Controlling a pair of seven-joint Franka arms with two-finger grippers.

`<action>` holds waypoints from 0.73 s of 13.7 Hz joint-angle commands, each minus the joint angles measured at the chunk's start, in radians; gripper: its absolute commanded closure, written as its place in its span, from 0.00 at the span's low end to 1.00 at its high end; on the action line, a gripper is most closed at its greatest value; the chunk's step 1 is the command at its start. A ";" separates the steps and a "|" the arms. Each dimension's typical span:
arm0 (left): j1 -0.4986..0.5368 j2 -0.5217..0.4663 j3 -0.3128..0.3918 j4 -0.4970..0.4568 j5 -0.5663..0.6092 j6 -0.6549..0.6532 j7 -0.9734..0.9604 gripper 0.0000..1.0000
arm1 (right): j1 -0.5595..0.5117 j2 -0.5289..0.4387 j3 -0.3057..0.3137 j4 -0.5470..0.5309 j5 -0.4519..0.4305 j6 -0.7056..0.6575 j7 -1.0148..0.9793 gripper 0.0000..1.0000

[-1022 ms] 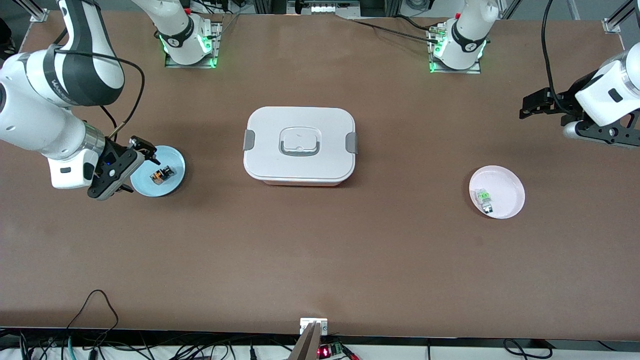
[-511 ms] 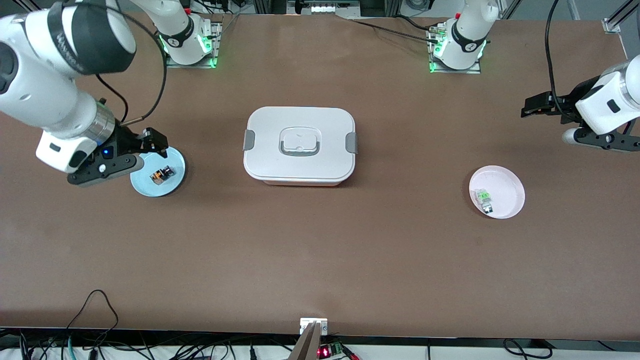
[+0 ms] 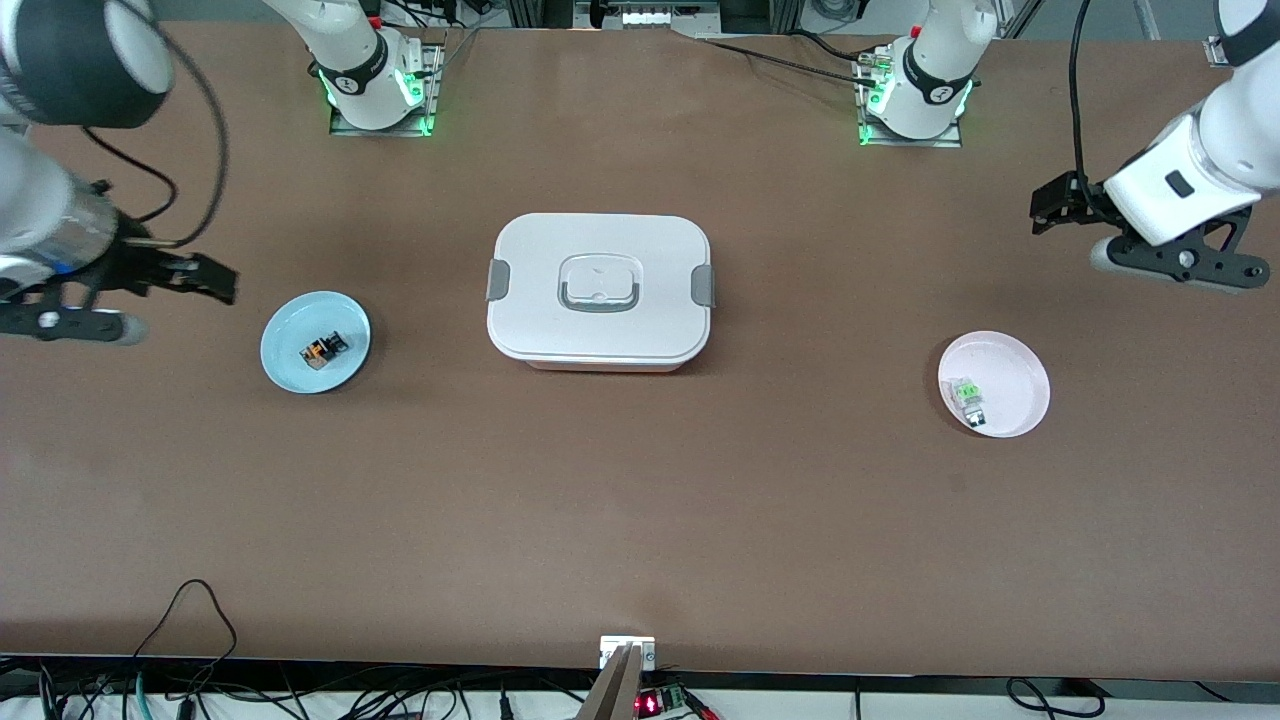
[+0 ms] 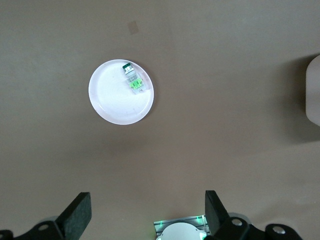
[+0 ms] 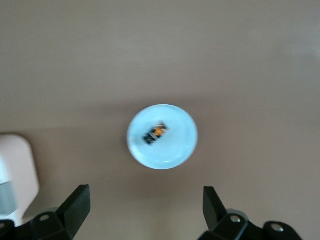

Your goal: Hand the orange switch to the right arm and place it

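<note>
One orange switch [image 3: 323, 350] lies in the blue plate [image 3: 285, 365], toward the right arm's end of the table; in my right wrist view the same switch [image 5: 155, 133] sits near the middle of that plate [image 5: 180, 150], untouched. My right gripper [image 3: 165, 300] hangs in the air with its jaws spread wide and empty, over bare table beside the plate on the side toward the table's end, well clear of the switch; its two dark fingers [image 5: 75, 205] frame the plate from above in the wrist view. My right arm [image 3: 50, 215] enters from the edge of the front view. A white lidded box [image 3: 600, 290] with grey side latches stands at the table's middle, between the two plates. Toward the left arm's end lies the pink plate [image 3: 1020, 375], carrying a clear-grey component with a green top [image 3: 967, 397]. My left gripper [image 3: 1068, 218] is likewise open and holds nothing, hanging over bare table; the pink plate lies nearer the front camera than the spot below it. In my left wrist view its fingers [image 4: 77, 215] stand wide apart, with the pink plate [image 4: 112, 107] and green-topped component [image 4: 132, 81] seen well apart from them.
</note>
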 commanded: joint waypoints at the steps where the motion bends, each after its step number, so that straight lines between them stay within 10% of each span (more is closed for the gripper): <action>1: 0.035 -0.013 -0.006 0.001 0.022 0.008 -0.007 0.00 | -0.038 -0.010 -0.021 -0.013 -0.018 -0.027 0.004 0.00; 10: 0.046 -0.056 -0.026 -0.003 0.036 0.021 0.005 0.00 | -0.038 -0.108 -0.050 -0.142 0.034 0.078 -0.164 0.00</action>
